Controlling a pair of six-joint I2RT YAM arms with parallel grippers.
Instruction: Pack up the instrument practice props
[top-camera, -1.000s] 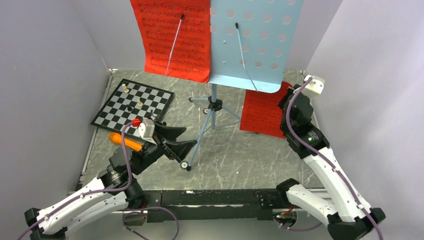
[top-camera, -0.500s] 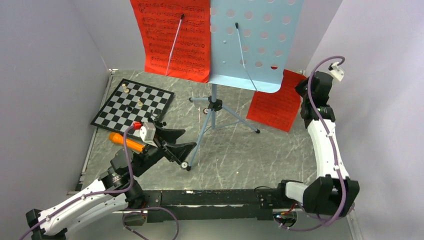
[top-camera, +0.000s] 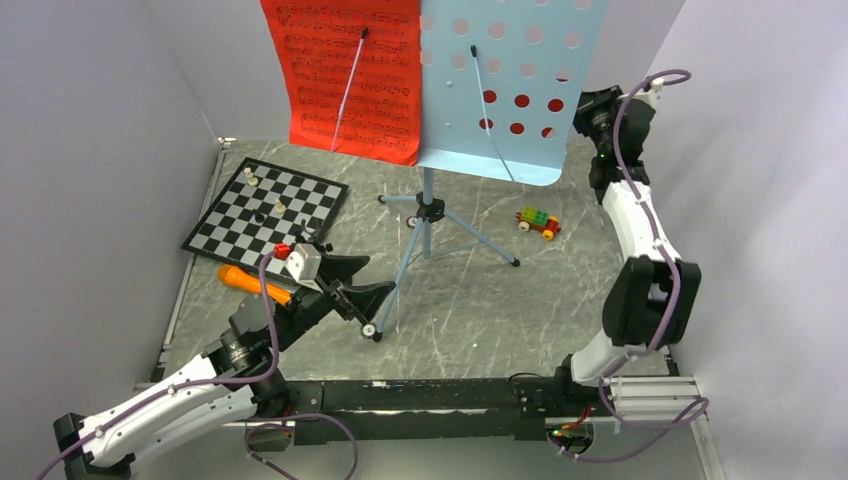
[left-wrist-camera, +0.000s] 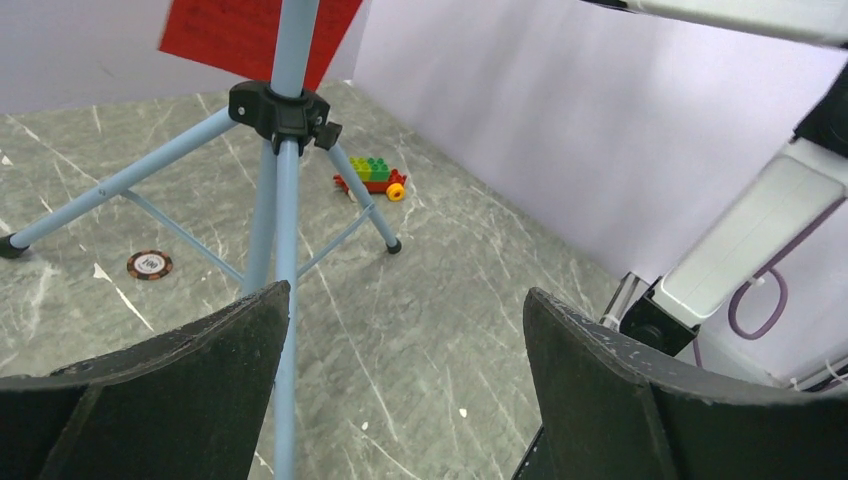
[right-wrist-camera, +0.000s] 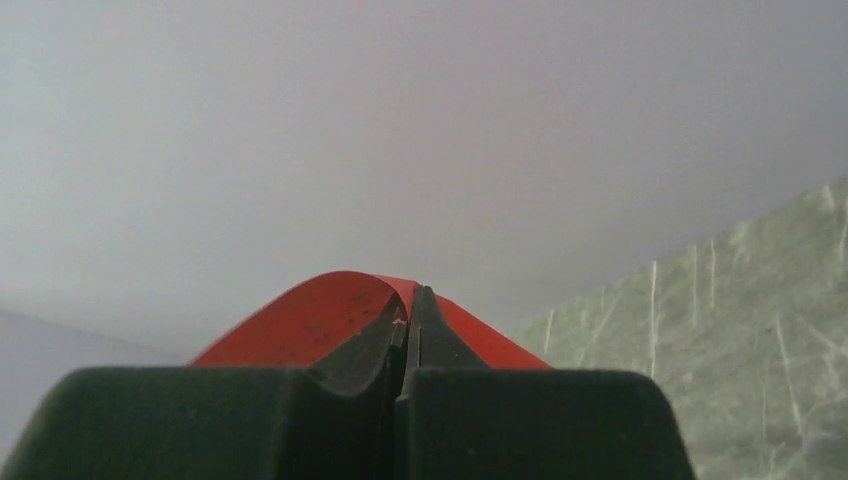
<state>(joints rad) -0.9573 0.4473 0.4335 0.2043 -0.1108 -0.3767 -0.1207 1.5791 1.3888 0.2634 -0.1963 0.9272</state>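
Overhead, the stand (top-camera: 428, 212) rises mid-table with its desk (top-camera: 520, 60) cut off by the top edge, and a red sheet (top-camera: 345, 75) hangs at the desk's left side under a thin wire arm (top-camera: 348, 92). The right claw (top-camera: 592, 106) is raised at the desk's right edge, its jaws pressed fully together on a second sheet (right-wrist-camera: 330, 312). In the wrist view that sheet bows up around the fingertips; from above it shows only as red through the desk's holes. The left claw (top-camera: 362, 282) is held high by the stand's near leg, jaws spread wide and holding nothing. The leg runs past one finger (left-wrist-camera: 180, 380), and whether they touch is unclear. The mic (top-camera: 255, 283) lies left of the stand, partly hidden behind the left claw. The board (top-camera: 265, 210) is farther left of the stand, and the car (top-camera: 537, 222) lies to its right.
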